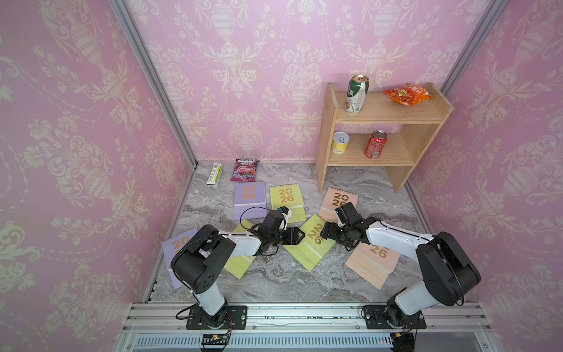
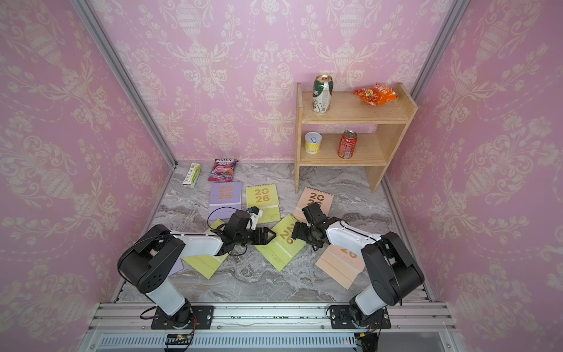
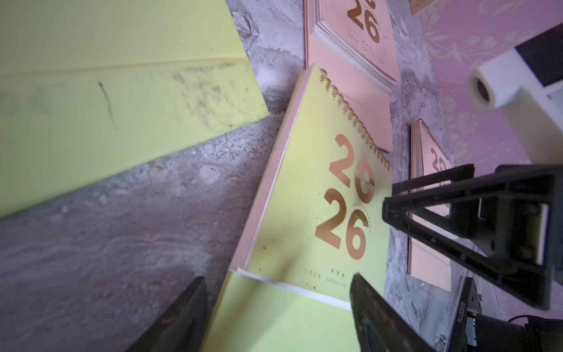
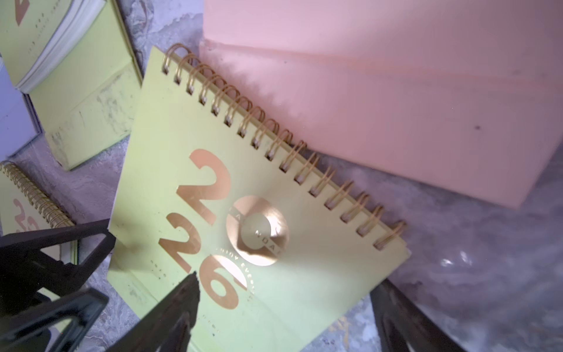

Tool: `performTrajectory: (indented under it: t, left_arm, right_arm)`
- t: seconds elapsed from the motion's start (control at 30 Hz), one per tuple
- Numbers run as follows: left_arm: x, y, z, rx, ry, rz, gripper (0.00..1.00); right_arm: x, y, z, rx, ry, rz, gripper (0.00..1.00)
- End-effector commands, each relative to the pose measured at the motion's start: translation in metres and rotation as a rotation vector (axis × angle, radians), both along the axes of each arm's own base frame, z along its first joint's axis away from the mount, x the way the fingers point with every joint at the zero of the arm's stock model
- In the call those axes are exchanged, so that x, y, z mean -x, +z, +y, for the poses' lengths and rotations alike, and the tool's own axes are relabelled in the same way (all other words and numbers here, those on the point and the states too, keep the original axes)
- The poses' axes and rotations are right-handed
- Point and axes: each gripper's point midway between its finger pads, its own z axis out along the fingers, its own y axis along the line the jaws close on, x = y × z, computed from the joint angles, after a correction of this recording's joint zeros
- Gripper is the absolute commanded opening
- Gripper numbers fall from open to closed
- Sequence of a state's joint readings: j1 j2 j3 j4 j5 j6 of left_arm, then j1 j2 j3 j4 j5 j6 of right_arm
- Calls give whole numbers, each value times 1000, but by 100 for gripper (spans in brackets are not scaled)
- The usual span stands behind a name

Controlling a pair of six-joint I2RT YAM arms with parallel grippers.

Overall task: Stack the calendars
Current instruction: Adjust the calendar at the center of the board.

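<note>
Several pastel calendars with gold "2026" lie flat on the marble floor. A tilted yellow-green calendar [image 1: 310, 243] [image 2: 281, 245] is in the middle, between both grippers. My left gripper [image 1: 300, 236] [image 3: 277, 289] is open, its fingers astride that calendar's lower flap [image 3: 274, 317]. My right gripper [image 1: 326, 230] [image 4: 286, 289] is open over the same calendar's [image 4: 243, 213] cover corner. Lilac [image 1: 249, 198], yellow-green [image 1: 286, 198] and peach [image 1: 338, 198] calendars lie behind. A peach calendar [image 1: 371, 262] lies under my right arm, while yellow-green [image 1: 239, 265] and lilac [image 1: 178, 250] ones lie under my left.
A wooden shelf [image 1: 380, 134] with cans and an orange snack bag stands at the back right. A purple snack pouch [image 1: 245, 170] and a white-green box [image 1: 214, 175] lie by the back wall. Pink walls close in the sides.
</note>
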State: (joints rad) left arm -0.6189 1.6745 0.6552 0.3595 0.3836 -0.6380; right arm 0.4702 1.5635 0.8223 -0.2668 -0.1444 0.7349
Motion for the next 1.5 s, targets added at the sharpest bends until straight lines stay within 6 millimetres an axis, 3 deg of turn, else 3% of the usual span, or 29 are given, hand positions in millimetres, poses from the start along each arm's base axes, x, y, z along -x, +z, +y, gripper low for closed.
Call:
performTrajectory:
  t: [0.0,0.17,0.37,0.53,0.6,0.83,1.07,1.47]
  left_arm:
    - [34,-27,16,-51,14,148,75]
    - [31,-21,21,-93,9,108,78]
    - [13,-13,8,-89,-34,81,78]
    - [6,-22,17,-132,-19,95,77]
    - [-7,-13,18,-127,-2,67,78]
    - [-18,-17,19,-146,-6,76,78]
    - [-22,-26,10,-113,-10,93,76]
    - [-10,-31,-3,-16,-58,142,68]
  right_arm:
    - [-12,8,8,-16,67,-36,88]
    - [-18,13,13,-14,123,-42,87]
    - [-13,12,15,-13,165,-10,85]
    - [2,12,8,-7,149,20,84]
    - [9,11,6,-10,149,32,84]
    - [31,3,1,-41,115,83,83]
    - [41,-8,9,-87,112,109,83]
    - [28,-17,30,-148,141,121,79]
